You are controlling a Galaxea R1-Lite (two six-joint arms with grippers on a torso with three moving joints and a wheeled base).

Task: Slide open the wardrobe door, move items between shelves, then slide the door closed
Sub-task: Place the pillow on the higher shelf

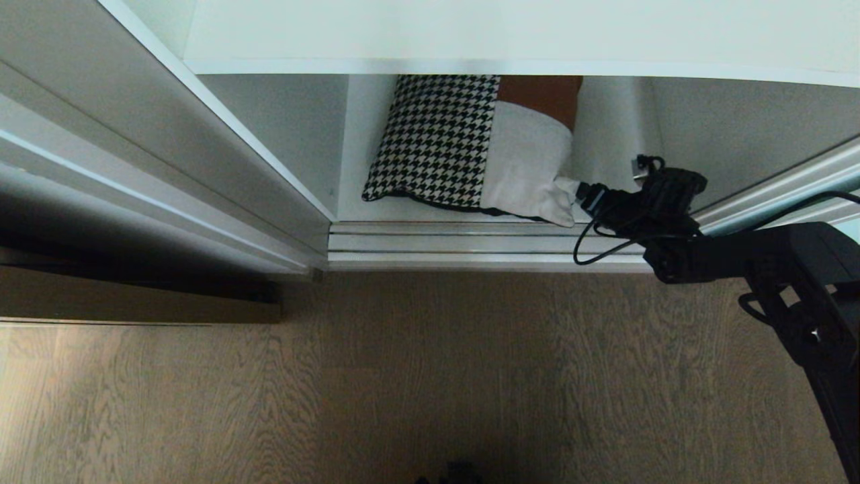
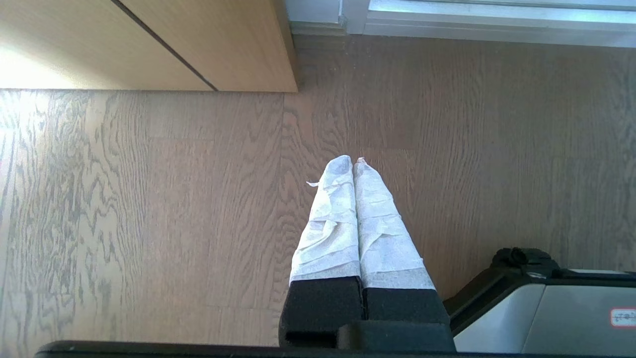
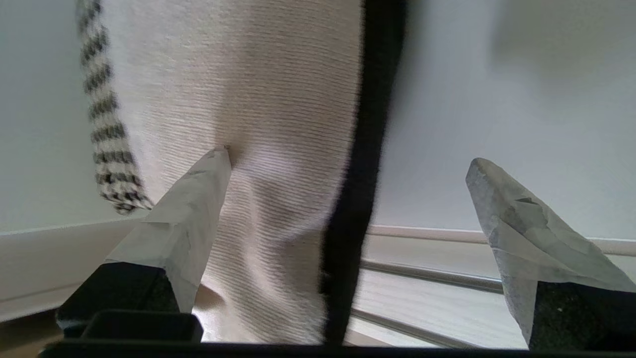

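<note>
Already you have the wardrobe open, and from the head view the patchwork cushion (image 1: 474,148) lies flat on the low white shelf (image 1: 403,210) under the shelf above. Your right gripper (image 1: 568,190) reaches in from the right, its taped tips at the cushion's cream corner just behind the bottom door track (image 1: 470,243). The sliding wardrobe door (image 1: 772,195) shows only as a framed edge running off on the right, close beside the arm. That is your first risk: the arm sits between the door edge and the cushion, so a sideways swing could knock the frame or catch the loose cable (image 1: 588,242) that hangs over the track.

Turn to the left wrist view and you see the left gripper (image 2: 354,164) parked over the wooden floor (image 2: 149,209), jaws pressed together on nothing, next to the light wooden cabinet front (image 2: 198,44). It is no help if the cushion sags.

From the right wrist view, the jaws are spread wide. One taped finger (image 3: 198,199) presses a dent into the cream patch, while the other finger (image 3: 516,219) is over the bare white shelf, well clear of the dark back edge. Close now and, I judge, you may pinch only a fold of fabric; the soft cushion could then slide out, sag and drag on the track as you lift.
</note>
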